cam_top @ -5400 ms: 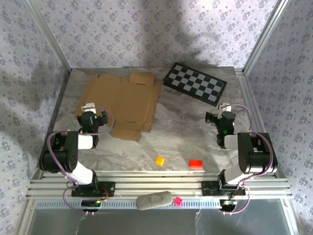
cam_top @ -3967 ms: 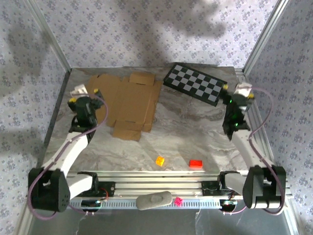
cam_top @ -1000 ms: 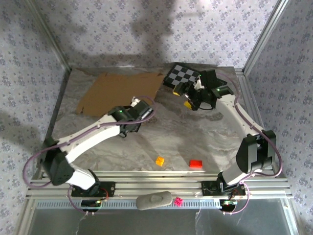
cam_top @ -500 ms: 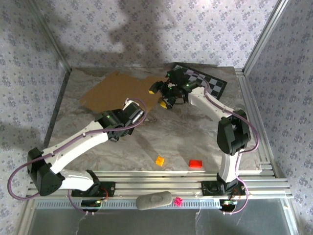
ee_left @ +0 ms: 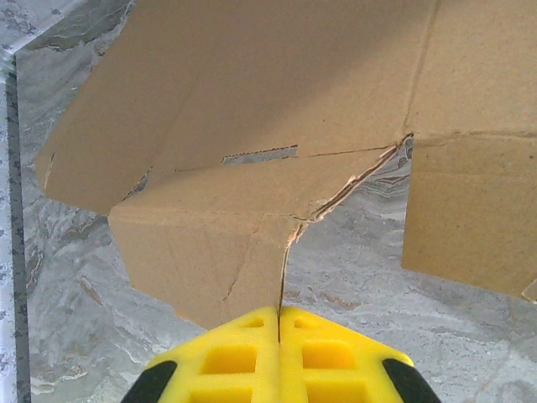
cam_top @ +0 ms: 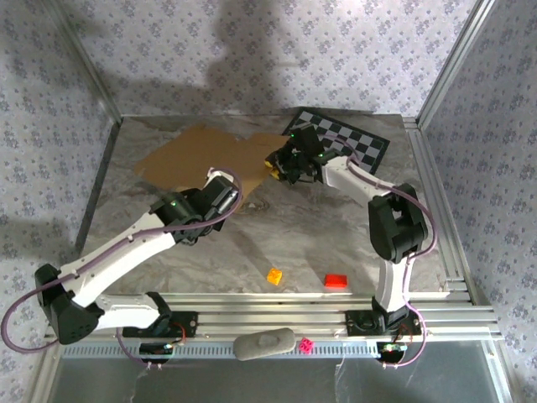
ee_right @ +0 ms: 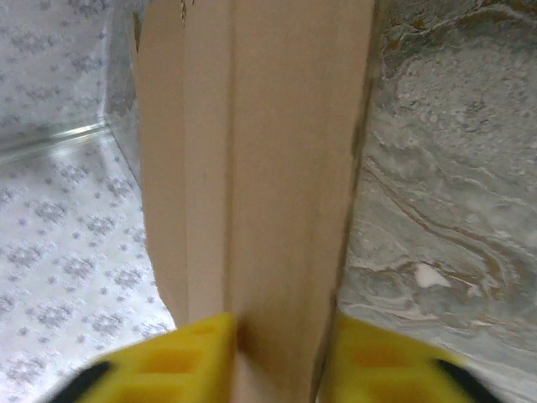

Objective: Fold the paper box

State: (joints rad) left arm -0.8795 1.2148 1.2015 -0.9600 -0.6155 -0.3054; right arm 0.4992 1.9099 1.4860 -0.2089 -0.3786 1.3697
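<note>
Right gripper [ee_right: 277, 340] closing on paper box [cam_top: 201, 151] beside checkered board [cam_top: 357, 144].

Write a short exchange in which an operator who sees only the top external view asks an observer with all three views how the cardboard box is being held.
Operator: Is the paper box gripped on my left?
Observer: Yes. In the left wrist view the left gripper is shut, with a flap corner pinched between its yellow fingers.
Operator: And the other arm?
Observer: In the right wrist view the right gripper is still closing on a cardboard strip, which is between its fingers.
Operator: Any damage?
Observer: The left wrist view shows a ragged tear along a crease, just above the pinched flap.
</note>
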